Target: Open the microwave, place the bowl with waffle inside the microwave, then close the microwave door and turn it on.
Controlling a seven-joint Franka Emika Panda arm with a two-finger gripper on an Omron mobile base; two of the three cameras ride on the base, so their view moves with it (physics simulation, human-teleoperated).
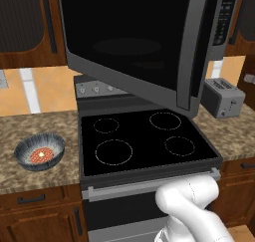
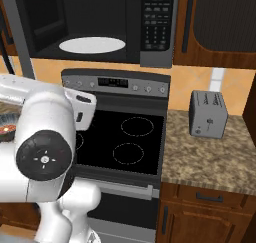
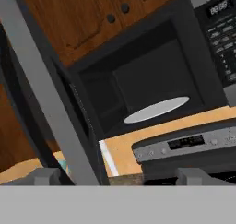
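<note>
The microwave door (image 1: 134,42) stood swung wide, its grey handle bar (image 3: 46,96) crossing the hand view, and the white turntable (image 2: 92,44) lay bare inside the microwave (image 2: 100,24). The bowl (image 1: 40,151) sat on the counter (image 1: 45,129) left of the stove (image 1: 144,139), well apart from the burners, with the waffle (image 1: 42,155) lying flat in its bottom. The pincer (image 3: 117,177) showed two grey fingertips (image 3: 44,177) set wide apart with nothing between them, so it stood open and empty. The bowl looked rigid and probably ceramic, light enough for one arm but smooth and likely slippery. A pinch across its rim, one finger inside and one outside on the side nearer the arm, seemed the best hold. It would need keeping level, since the loose waffle could slide out, and a hard squeeze might chip the rim.
</note>
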